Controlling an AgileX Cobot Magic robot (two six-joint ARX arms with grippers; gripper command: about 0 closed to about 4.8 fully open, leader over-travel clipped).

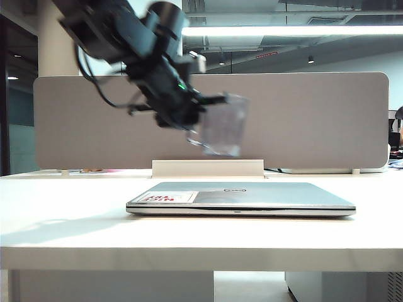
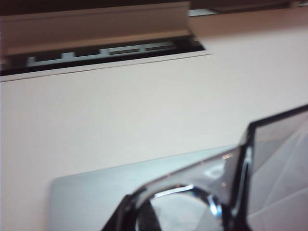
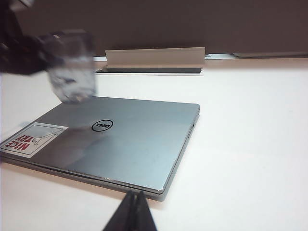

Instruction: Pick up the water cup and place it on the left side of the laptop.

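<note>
My left gripper (image 1: 211,107) is clamped tight on the water cup (image 1: 223,132), tilted in mid-air above the closed laptop (image 1: 242,196); I should level it, then carry it past the laptop's left edge, where the table (image 1: 63,207) lies bare. My right gripper (image 3: 134,202) rests pinched together near the laptop's front edge, well apart.

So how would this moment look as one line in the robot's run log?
left gripper: shut on water cup, airborne over laptop | right gripper: shut, idle near laptop | cup not yet placed
</note>
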